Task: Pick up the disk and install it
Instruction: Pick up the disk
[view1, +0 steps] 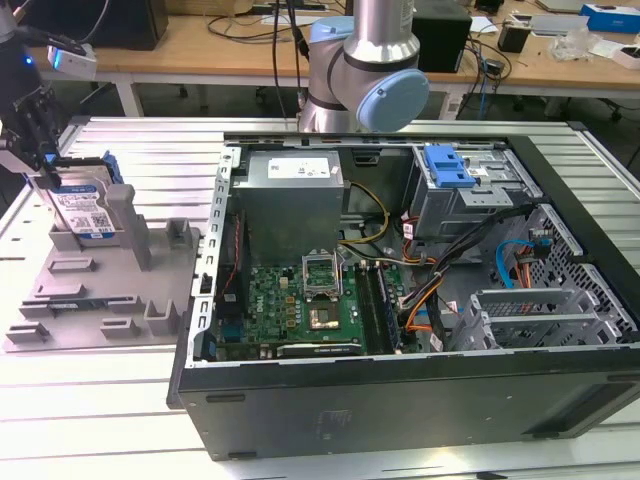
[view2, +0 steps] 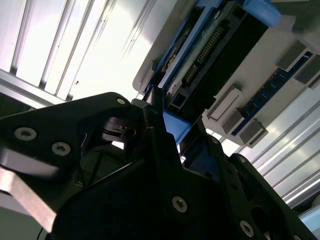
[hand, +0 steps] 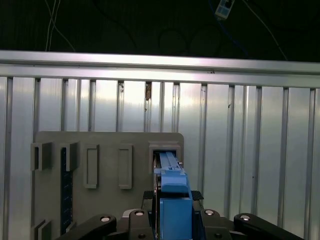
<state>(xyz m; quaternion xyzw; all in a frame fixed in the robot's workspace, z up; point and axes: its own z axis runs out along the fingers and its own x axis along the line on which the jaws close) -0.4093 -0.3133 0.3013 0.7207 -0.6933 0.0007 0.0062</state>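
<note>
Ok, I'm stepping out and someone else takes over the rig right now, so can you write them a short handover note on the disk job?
Gripper: at the top edge of the disk. It has clamped on the blue frame.
Disk: stands on edge in a slot of the grey tray, on the exterior view's left of the open computer case. In the first wrist view its blue frame lies right under the gripper.
Done: the gripper is clamped on the disk.
Left: the disk is not yet lifted out of the tray and not yet in the case.
</note>
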